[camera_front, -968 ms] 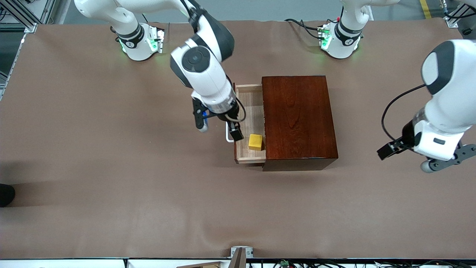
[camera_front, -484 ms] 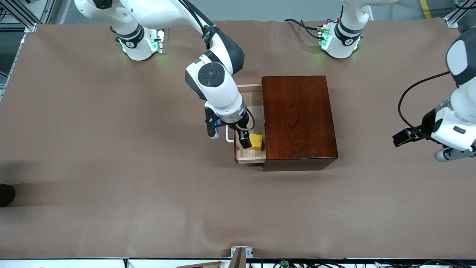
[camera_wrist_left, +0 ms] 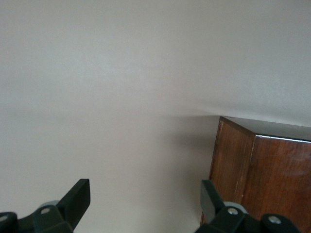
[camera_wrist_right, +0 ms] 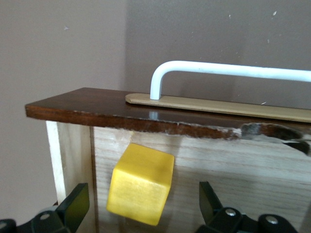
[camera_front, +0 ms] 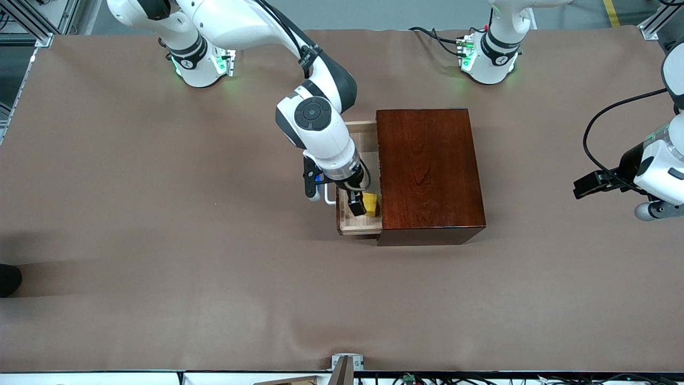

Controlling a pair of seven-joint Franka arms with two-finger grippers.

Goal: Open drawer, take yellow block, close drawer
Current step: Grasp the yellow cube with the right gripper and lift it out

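The drawer [camera_front: 357, 160] of the dark reddish-brown box [camera_front: 427, 171] stands pulled out toward the right arm's end of the table, its white handle [camera_front: 328, 197] in front. The yellow block [camera_front: 372, 203] lies on the drawer's pale floor, in the corner nearest the front camera, close to the box. My right gripper [camera_front: 363, 207] is open, lowered into the drawer, astride the block. In the right wrist view the block [camera_wrist_right: 140, 183] sits between the open fingers [camera_wrist_right: 73, 206], with gaps on both sides, below the handle [camera_wrist_right: 228, 70]. My left gripper [camera_front: 649, 211] is open, empty and waits.
The left wrist view shows its open gripper [camera_wrist_left: 143, 206] over bare brown cloth beside a corner of the box [camera_wrist_left: 262, 170]. The drawer's dark front board [camera_wrist_right: 146, 114] and pale side wall [camera_wrist_right: 68, 155] stand close to the right fingers.
My right gripper has moved along the drawer toward the front camera and down, from beside the handle to astride the block. The left arm has drifted toward its end of the table.
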